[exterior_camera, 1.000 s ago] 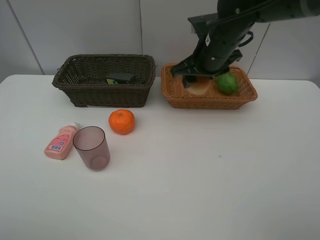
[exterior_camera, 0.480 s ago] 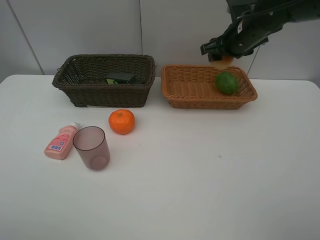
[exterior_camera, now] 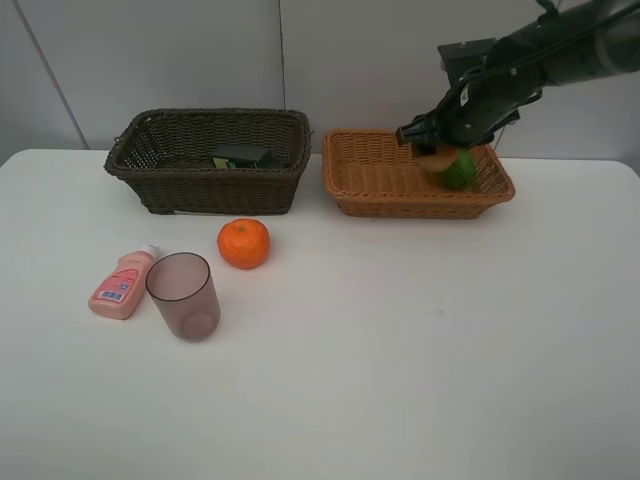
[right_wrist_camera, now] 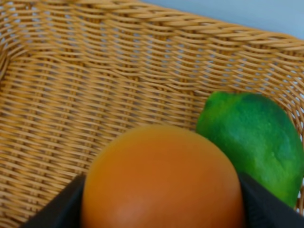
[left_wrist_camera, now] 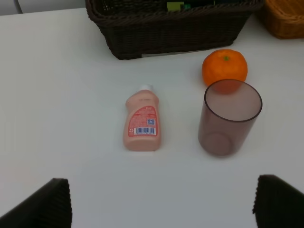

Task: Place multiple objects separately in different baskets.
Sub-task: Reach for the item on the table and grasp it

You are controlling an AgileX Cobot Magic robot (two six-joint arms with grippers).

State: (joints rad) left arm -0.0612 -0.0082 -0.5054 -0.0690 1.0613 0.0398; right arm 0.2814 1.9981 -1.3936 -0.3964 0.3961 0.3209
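My right gripper point(exterior_camera: 437, 153) hangs over the light wicker basket point(exterior_camera: 420, 206), shut on a red-yellow peach-like fruit point(right_wrist_camera: 161, 180) just above the basket floor. A green lime point(right_wrist_camera: 251, 137) lies in the same basket, close beside that fruit. In the dark brown basket point(exterior_camera: 210, 190) lies the dark green bottle point(exterior_camera: 243, 155). On the table in front of it are the mandarin point(exterior_camera: 244, 243), the mauve cup point(exterior_camera: 184, 295) standing upright, and the pink bottle point(exterior_camera: 122, 284) lying flat. My left gripper point(left_wrist_camera: 161, 204) is open, held above the table nearer than the cup point(left_wrist_camera: 232, 118) and pink bottle point(left_wrist_camera: 141, 122).
A white table point(exterior_camera: 420, 350) carries everything, with a pale wall close behind the baskets. The mandarin point(left_wrist_camera: 224, 66) sits right behind the cup. The two baskets stand side by side with a narrow gap between them.
My right gripper, already holding the fruit in the air, swung up and right, then came down beside the lime. Nothing else moved.
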